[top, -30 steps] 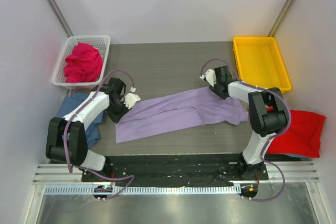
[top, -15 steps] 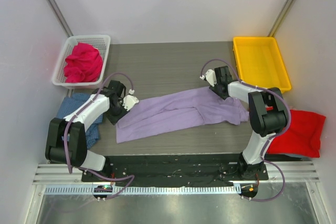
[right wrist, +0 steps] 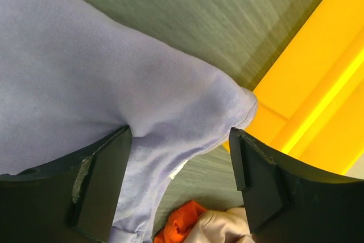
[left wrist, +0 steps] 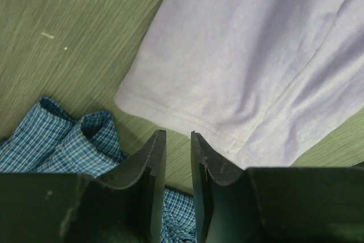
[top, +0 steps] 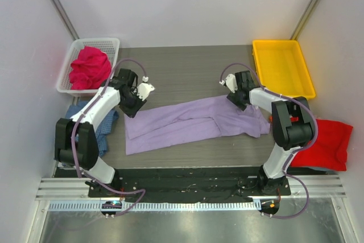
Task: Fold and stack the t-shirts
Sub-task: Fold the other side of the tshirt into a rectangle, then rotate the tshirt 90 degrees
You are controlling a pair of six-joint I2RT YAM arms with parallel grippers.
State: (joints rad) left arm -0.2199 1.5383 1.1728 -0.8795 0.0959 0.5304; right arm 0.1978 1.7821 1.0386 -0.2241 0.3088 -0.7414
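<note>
The lavender t-shirt (top: 193, 120) lies stretched flat across the table's middle. My left gripper (top: 134, 105) hovers just off the shirt's left corner (left wrist: 256, 55); its jaws stand a narrow gap apart with nothing between them (left wrist: 177, 138). My right gripper (top: 241, 101) is over the shirt's right end, jaws wide open, with a hump of lavender cloth (right wrist: 142, 83) lying loose between them (right wrist: 179, 140). The blue checked t-shirt (top: 101, 128) lies crumpled at the left edge (left wrist: 51, 140). A red t-shirt (top: 324, 140) lies at the right, and a magenta one (top: 90, 68) sits in the basket.
The white mesh basket (top: 111, 42) stands at the back left and the yellow tray (top: 283, 66) at the back right, its wall close to my right fingers (right wrist: 318, 83). Grey tabletop (top: 182, 72) shows behind the lavender shirt.
My left gripper let go of the lavender shirt's left corner and drew back toward the far side. My right gripper opened wide and released the shirt's right end.
</note>
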